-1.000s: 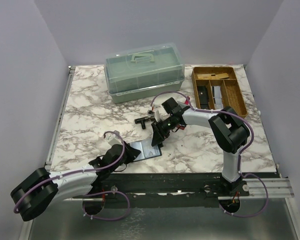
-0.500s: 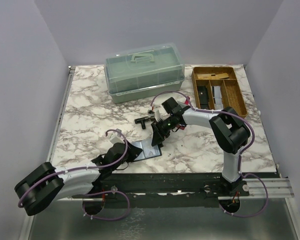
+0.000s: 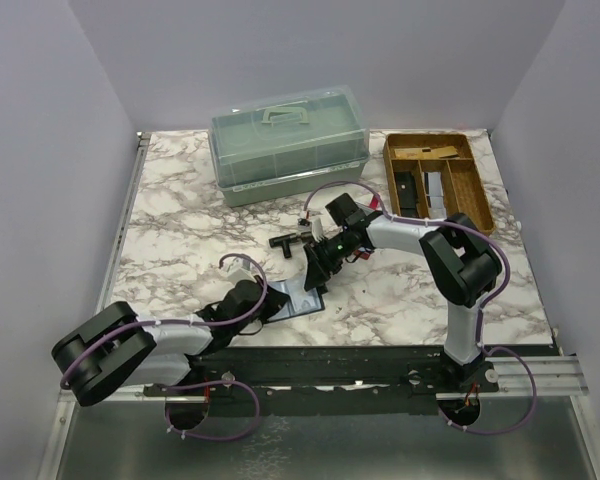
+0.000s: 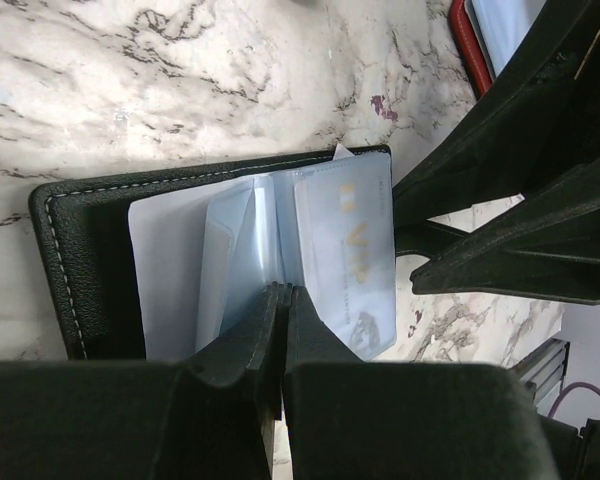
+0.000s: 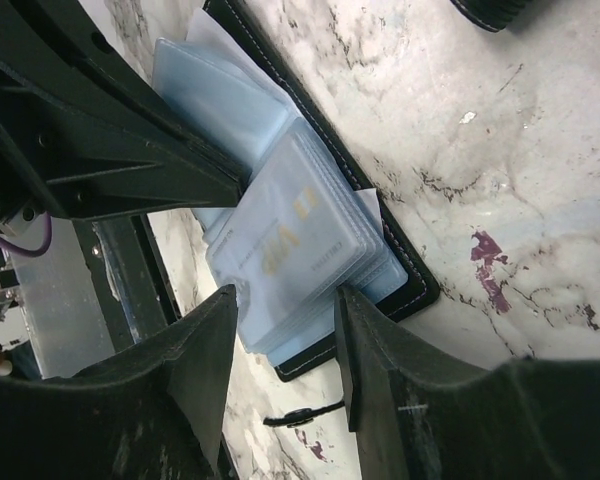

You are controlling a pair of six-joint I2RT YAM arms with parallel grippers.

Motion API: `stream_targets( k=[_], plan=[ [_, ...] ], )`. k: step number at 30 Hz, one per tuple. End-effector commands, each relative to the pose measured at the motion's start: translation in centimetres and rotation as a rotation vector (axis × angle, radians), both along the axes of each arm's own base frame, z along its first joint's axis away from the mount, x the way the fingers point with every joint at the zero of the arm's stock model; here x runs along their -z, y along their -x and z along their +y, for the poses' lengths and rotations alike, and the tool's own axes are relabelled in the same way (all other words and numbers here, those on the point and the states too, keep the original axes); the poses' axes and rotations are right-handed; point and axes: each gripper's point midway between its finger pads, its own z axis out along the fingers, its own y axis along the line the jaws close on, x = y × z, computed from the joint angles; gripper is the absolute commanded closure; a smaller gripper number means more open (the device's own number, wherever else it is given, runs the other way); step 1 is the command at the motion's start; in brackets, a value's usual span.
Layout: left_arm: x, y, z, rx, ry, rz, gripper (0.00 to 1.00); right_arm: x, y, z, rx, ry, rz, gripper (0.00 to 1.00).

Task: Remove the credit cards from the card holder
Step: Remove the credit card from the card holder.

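Observation:
The black card holder [image 3: 302, 302] [image 4: 65, 260] [image 5: 405, 290] lies open on the marble table near the front edge, its clear sleeves fanned out. A pale blue credit card [image 4: 345, 250] [image 5: 295, 235] with gold lettering shows in the top sleeve. My left gripper [image 3: 270, 303] [image 4: 282, 292] is shut, its tips at the fold between the sleeves; whether a sleeve is pinched between them does not show. My right gripper [image 3: 315, 280] [image 5: 285, 340] is open, one finger on each side of the sleeve stack's free edge, not closed on it.
A green lidded plastic box [image 3: 288, 140] stands at the back. A wooden divided tray [image 3: 438, 180] at the back right holds several flat items. A small black T-shaped piece [image 3: 285, 241] lies just behind the right gripper. The table's front edge is close in front of the card holder.
The left jaws have closed together at the sleeves and the left arm's elbow has swung rightward. The right jaws have widened around the sleeve stack.

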Motion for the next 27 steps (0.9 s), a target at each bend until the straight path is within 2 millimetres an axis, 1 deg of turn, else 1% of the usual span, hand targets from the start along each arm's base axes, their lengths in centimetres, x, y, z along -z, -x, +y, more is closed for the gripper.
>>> stream_targets(
  k=[1,7,12,15,21,27],
  plan=[
    [1.3,0.2,0.1,0.012,-0.04,0.038,0.98,-0.3,0.9,0.1,-0.008,-0.01,0.048,0.5],
    [1.8,0.0,-0.4,0.027,-0.062,0.054,0.99,-1.1,1.7,0.5,-0.008,-0.044,0.118,0.52],
    [2.2,0.1,0.0,0.012,-0.069,0.065,0.99,-2.7,1.5,0.6,-0.023,-0.083,0.06,0.55],
    [2.3,0.1,0.0,0.011,-0.071,0.065,0.99,-3.3,1.5,0.5,-0.027,-0.088,0.045,0.58],
    [2.2,0.1,-0.1,0.015,-0.068,0.066,0.99,-3.7,2.1,0.6,-0.063,-0.12,0.063,0.65],
    [1.2,-0.1,-0.5,0.024,-0.037,0.047,0.98,-3.3,2.8,0.7,-0.076,-0.136,0.128,0.65]
  ],
)
